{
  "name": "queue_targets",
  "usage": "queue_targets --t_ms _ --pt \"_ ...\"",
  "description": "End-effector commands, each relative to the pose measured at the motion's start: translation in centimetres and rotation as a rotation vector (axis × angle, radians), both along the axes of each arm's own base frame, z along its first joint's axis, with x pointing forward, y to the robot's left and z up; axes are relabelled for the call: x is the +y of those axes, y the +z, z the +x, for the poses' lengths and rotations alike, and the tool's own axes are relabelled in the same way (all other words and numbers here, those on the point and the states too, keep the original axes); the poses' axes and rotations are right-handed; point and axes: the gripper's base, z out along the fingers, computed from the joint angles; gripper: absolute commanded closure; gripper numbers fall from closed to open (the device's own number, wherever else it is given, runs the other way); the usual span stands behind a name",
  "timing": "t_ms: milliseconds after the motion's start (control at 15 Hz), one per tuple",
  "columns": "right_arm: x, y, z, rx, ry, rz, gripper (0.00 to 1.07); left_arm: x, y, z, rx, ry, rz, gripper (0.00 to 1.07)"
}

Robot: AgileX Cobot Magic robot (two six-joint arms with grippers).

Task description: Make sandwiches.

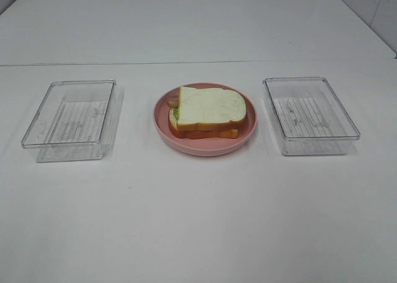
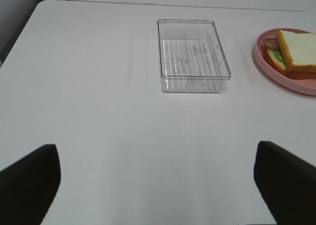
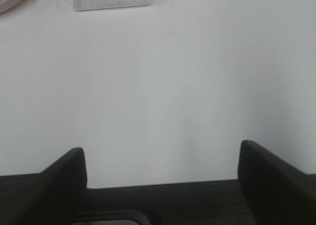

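Where the white table (image 1: 198,221) is widest, one pink plate (image 1: 205,145) sits at centre, bearing one assembled sandwich (image 1: 209,112): white bread on top, green lettuce and a brown strip showing at its edge. Two clear plastic trays, ribbed floors: left tray (image 1: 71,118), right tray (image 1: 308,114), each well apart from the plate. Left gripper (image 2: 158,185): fingers spread wide, holding nothing. Right gripper (image 3: 160,178): fingers spread wide, holding nothing, over bare table
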Motion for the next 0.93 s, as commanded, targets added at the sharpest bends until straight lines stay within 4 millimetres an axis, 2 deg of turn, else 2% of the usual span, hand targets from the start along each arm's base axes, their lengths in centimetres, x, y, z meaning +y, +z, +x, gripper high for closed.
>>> queue_targets --t_ms 67,267,533,933 --pt "0.2 -0.8 -2.3 -0.05 0.009 0.038 0.27 -0.2 0.0 -0.2 -0.028 -0.004 -0.014 0.06" --pt "0.2 -3.0 -5.7 -0.178 0.026 0.042 0.27 -0.2 0.0 -0.2 -0.028 -0.004 -0.014 0.06" --pt "0.1 -3.0 -8.3 -0.385 0.086 -0.007 0.27 -0.2 0.0 -0.2 -0.028 -0.004 -0.014 0.06" --pt "0.1 -3.0 -8.5 -0.398 0.095 -0.021 0.28 -0.2 0.0 -0.2 -0.028 -0.004 -0.015 0.06"
